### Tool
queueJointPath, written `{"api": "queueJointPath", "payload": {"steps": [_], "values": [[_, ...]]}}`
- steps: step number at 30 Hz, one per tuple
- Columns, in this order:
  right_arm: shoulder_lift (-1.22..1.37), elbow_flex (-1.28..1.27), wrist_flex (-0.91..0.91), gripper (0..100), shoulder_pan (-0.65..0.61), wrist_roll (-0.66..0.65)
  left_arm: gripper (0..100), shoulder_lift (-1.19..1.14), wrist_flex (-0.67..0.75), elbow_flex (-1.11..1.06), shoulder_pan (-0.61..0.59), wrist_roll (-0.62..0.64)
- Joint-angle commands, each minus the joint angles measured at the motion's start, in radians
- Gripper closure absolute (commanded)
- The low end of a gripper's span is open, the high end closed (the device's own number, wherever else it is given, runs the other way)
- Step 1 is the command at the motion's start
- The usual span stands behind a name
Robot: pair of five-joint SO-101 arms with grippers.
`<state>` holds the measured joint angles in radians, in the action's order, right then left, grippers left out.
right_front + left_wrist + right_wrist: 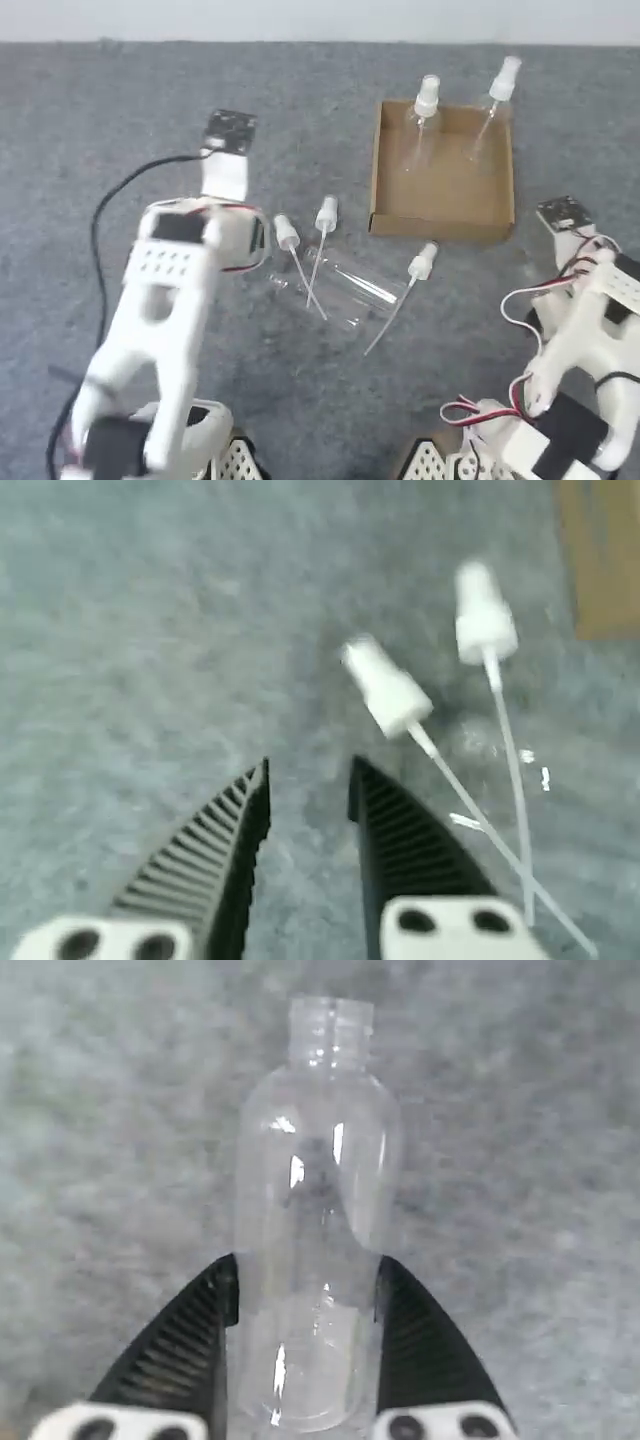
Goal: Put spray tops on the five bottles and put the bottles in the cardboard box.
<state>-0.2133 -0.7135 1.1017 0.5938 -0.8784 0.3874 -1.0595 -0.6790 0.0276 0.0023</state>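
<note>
R hand [307, 1268] clamped on clear open-neck bottle [315, 1170]; L hand [308, 772] apart, empty.

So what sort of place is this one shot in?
Probably a robot practice bench, not a home or factory: a grey carpet-like mat is the work surface, two white arms stand at its near edge, and a cardboard box and loose spray tops lie on it.

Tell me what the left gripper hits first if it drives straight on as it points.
Probably the grey carpet: nothing lies between the left gripper's open jaws. The nearest spray top sits just off that line, though depth is unclear.
</note>
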Motion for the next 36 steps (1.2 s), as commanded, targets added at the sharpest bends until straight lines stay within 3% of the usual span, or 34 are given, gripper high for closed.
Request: {"api": "queueJointPath", "payload": {"steps": [1,8,18,30,36], "values": [[-0.005,0.021,-0.056,98.9,0.039,-0.021,86,-0.201,0.064,0.147,0.052,0.117],[0.001,0.020,-0.056,98.9,0.038,-0.023,86,-0.488,0.089,0.318,0.052,0.255],[0.002,0.018,-0.056,98.9,0.033,-0.023,86,-0.617,0.089,0.421,0.072,0.298],[0.002,0.018,-0.056,98.9,0.038,-0.023,87,-0.724,0.025,0.437,0.083,0.229],[0.002,0.018,-0.056,98.9,0.039,-0.021,97,-0.712,0.029,0.437,0.087,0.183]]}}
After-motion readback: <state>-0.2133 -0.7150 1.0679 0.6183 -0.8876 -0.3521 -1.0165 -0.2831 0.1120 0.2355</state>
